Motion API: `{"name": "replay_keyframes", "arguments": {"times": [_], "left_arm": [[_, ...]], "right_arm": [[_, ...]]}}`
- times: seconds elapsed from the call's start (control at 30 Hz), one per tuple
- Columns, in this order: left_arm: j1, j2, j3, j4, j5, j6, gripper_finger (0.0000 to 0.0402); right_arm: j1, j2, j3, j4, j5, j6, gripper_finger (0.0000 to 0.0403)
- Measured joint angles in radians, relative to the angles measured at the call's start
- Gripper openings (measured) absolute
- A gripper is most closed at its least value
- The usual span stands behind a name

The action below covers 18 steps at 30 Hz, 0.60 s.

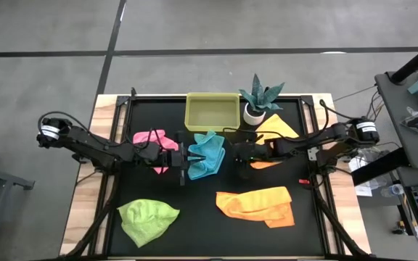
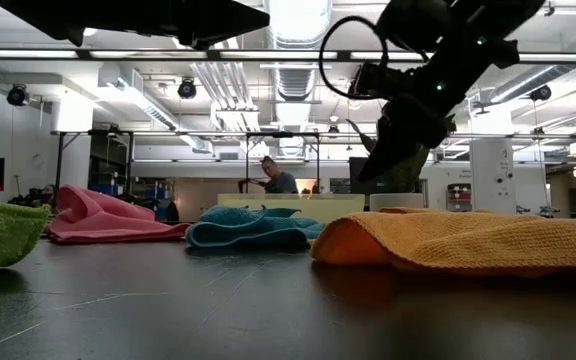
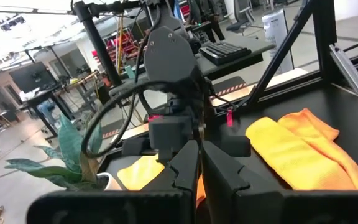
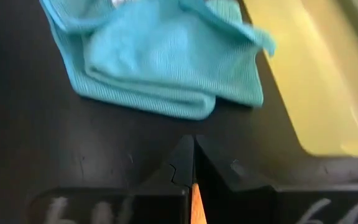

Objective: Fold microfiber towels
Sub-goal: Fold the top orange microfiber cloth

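A: Microfiber towels, five on the black mat (image 1: 202, 217): turquoise one (image 1: 206, 156) in the middle by the yellow tray (image 1: 212, 111), pink (image 1: 154, 139) on its left, lime green (image 1: 148, 220) at front-left, one orange (image 1: 258, 205) at front, other orange (image 1: 275, 129) near the plant (image 1: 258, 99).

B: And the grippers?

A: Both raised, facing each other across the turquoise one. Left gripper (image 1: 183, 158) is closed, holds nothing. Right gripper (image 4: 193, 163) is closed too, w/ a thin orange strip between the fingers, maybe cloth, can't say.

B: Advice?

A: I think: open first, take two corners of one towel, lift together, keep edges aligned.
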Motion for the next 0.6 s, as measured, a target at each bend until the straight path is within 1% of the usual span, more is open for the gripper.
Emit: {"name": "replay_keyframes", "arguments": {"times": [0.13, 0.27, 0.37, 0.47, 0.6], "left_arm": [[0.0, 0.0, 0.0, 0.0, -0.003, 0.001, 0.0006], [0.0, 0.0, -0.001, -0.001, -0.043, 0.002, 0.0006], [0.0, 0.004, -0.006, -0.003, -0.045, 0.002, 0.0006], [0.0, 0.013, -0.016, -0.002, -0.045, 0.002, 0.0006], [0.0, 0.013, -0.034, -0.004, -0.045, 0.001, 0.0006]], "right_arm": [[0.0, 0.025, 0.024, -0.032, 0.0, 0.011, 0.0009], [0.0, 0.03, 0.033, -0.041, -0.004, 0.068, 0.0009], [0.0, 0.028, 0.033, -0.041, -0.053, 0.092, 0.0018], [0.0, 0.027, 0.033, -0.039, -0.083, 0.104, 0.004], [0.0, 0.035, 0.032, -0.043, -0.097, 0.133, 0.0085]]}}
